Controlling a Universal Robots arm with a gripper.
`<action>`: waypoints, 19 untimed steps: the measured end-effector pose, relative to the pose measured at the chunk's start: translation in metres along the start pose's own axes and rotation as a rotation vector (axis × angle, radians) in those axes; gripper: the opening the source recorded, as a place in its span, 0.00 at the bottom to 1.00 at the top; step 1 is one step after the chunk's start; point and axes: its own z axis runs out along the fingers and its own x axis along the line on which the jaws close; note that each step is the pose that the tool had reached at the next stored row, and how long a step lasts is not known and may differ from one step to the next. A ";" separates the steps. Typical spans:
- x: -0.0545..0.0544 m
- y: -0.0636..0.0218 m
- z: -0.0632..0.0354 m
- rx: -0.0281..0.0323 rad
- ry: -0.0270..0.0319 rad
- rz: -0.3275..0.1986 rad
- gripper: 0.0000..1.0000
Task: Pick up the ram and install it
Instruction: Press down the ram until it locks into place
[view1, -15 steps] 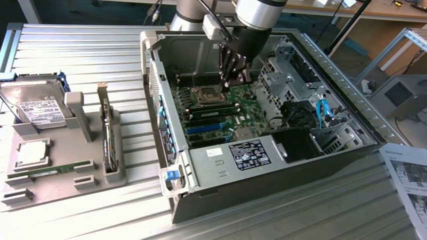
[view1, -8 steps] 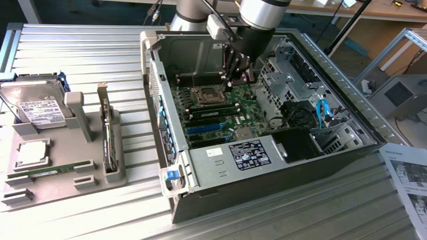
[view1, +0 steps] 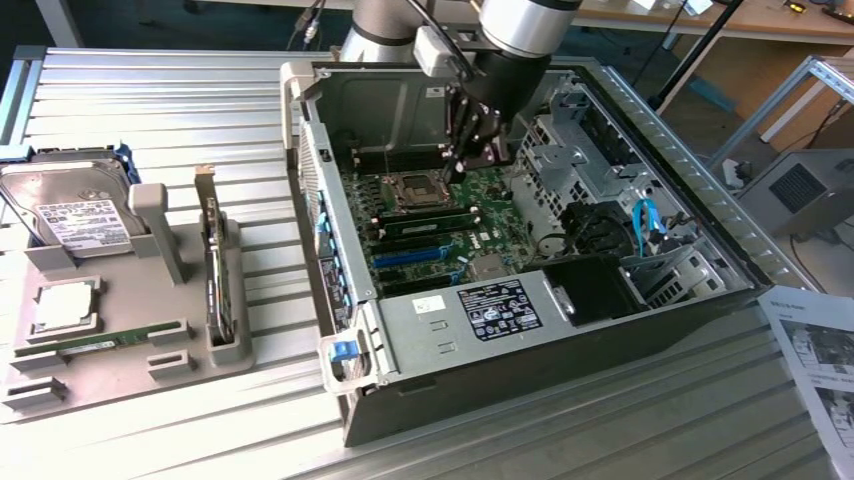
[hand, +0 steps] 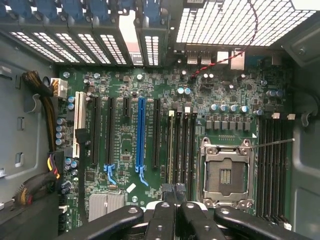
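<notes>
At the exterior view's left, a grey tray (view1: 134, 375) carries a hard drive (view1: 74, 215), a spare green stick (view1: 100, 345) standing on its long edge, and an expansion card (view1: 214, 270) standing on edge; to the right of it sits the open computer case (view1: 441, 400). Inside, the ram (view1: 427, 217) stands on edge in a motherboard slot just beside the processor socket (view1: 411, 187), its long axis running across the board from the exterior view's left to right, parallel to the neighbouring slots. The gripper (view1: 461, 170) hangs over the ram's right-hand end, fingers drawn together with nothing between them. The wrist view adds the ram (hand: 170, 145) seen edge-on as a thin line; the gripper (hand: 174, 192) sits at one end of it, whether touching I cannot tell; the socket (hand: 225, 172) lies open.
</notes>
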 end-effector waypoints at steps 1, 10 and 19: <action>0.000 0.0000 -0.0012 -0.0001 0.0006 0.000 0.11; 0.000 0.0001 -0.0021 0.0000 0.0010 0.000 0.11; 0.000 0.0027 -0.0020 0.0108 0.0015 0.000 0.11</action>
